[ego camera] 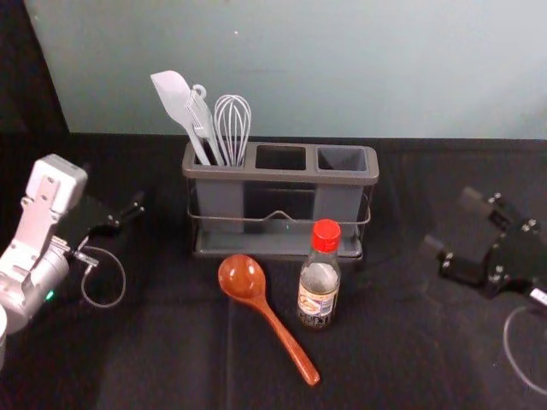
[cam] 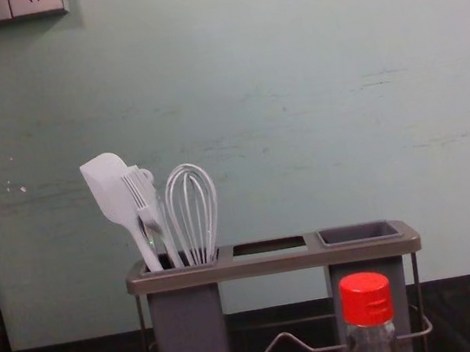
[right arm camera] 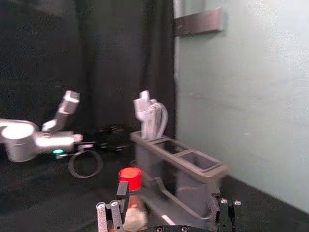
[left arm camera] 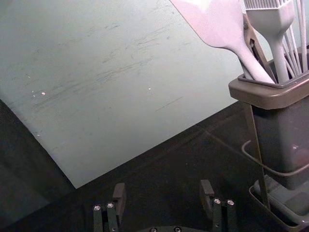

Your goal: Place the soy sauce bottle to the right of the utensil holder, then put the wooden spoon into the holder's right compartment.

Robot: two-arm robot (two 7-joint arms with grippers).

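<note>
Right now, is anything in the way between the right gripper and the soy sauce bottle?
Nothing visible between the right gripper and the bottle: the spoon lies to its left and front, the holder stands behind.

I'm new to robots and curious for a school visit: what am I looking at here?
This is a two-armed robot. One picture looks down from its head, another looks across from its chest, and each wrist has a camera too. On the black cloth stands a utensil holder, with a spatula and a whisk among its tools. Before it stands a red-capped soy sauce bottle, beside a wooden spoon. The left claw and right claw are open at either side, holding nothing.
</note>
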